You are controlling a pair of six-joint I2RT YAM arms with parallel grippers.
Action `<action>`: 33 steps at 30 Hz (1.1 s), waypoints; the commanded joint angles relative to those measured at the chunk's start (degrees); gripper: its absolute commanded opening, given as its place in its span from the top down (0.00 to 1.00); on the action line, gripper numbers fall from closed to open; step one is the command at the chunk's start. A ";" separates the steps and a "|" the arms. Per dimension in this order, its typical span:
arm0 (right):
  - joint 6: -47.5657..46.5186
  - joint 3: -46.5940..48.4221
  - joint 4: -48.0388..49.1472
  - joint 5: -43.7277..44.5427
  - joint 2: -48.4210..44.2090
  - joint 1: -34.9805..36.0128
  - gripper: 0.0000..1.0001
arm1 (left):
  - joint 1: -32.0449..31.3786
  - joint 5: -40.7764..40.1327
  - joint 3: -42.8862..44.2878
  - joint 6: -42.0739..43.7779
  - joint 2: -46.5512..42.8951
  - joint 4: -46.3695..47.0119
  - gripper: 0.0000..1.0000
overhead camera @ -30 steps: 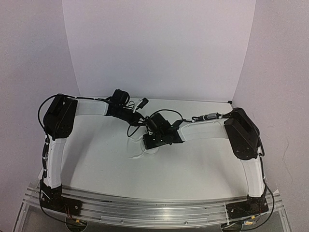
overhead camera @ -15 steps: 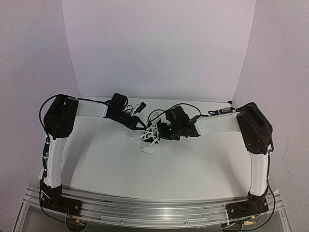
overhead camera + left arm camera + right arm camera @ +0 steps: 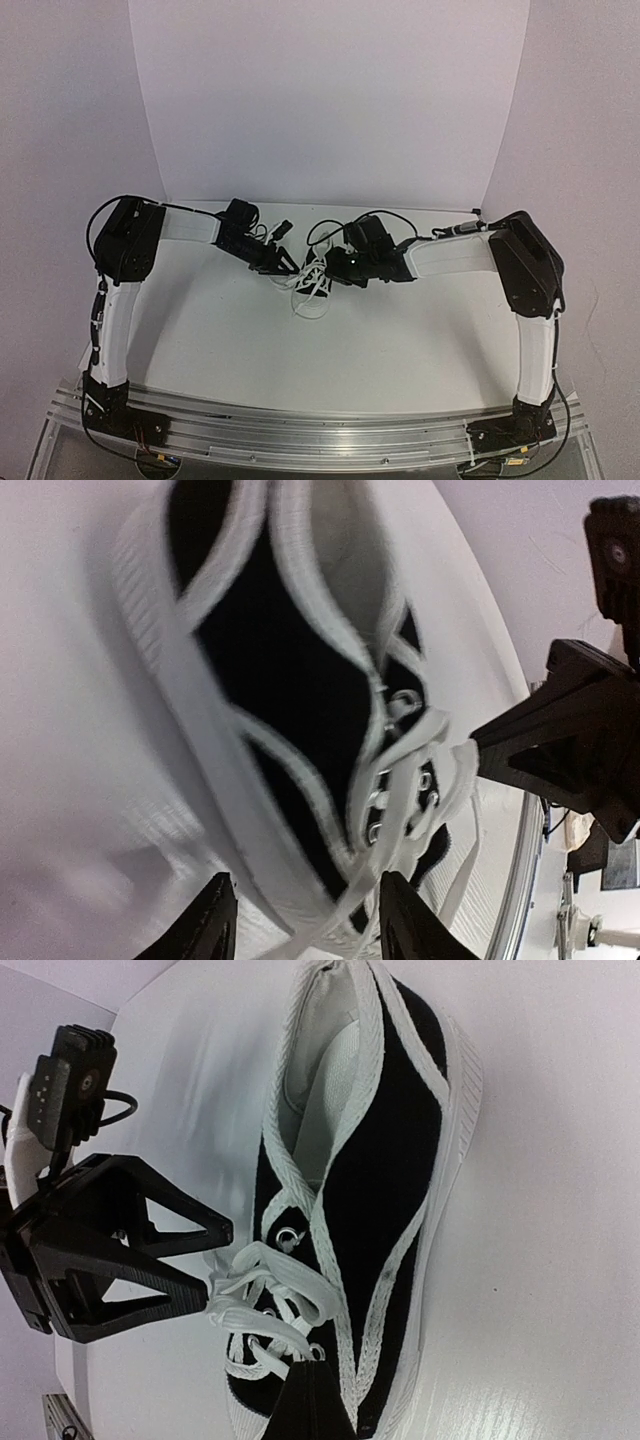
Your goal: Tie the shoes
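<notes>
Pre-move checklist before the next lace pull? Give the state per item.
1. Left gripper open: ok, fingers apart beside the laces.
2. Right gripper closed: ok, fingers together at the laced area.
3. Lace actually pinched by the right gripper: cannot tell.
4. Bow formed: not ok, loose lace lies on the table.
5. Sneaker on its sole: ok.
6. Grippers apart from each other: cannot tell, they sit very close across the laces.
</notes>
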 commanded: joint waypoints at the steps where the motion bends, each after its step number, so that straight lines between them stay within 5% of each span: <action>1: 0.40 0.30 2.04 -1.67 1.05 -0.15 1.00 | 1.76 -2.88 0.16 0.98 -3.62 -5.64 0.46; 10: 0.62 0.53 1.28 -4.28 0.91 -0.15 1.00 | 1.82 -3.74 2.72 10.32 -7.68 -4.59 0.49; 17: 2.93 -0.32 1.11 -4.14 0.23 -0.14 1.00 | -2.97 -7.09 22.44 28.36 2.43 -17.62 0.58; 33: 9.62 -2.13 1.57 -3.88 -1.10 -0.92 1.00 | -7.27 -9.27 25.85 41.36 7.66 -19.28 0.68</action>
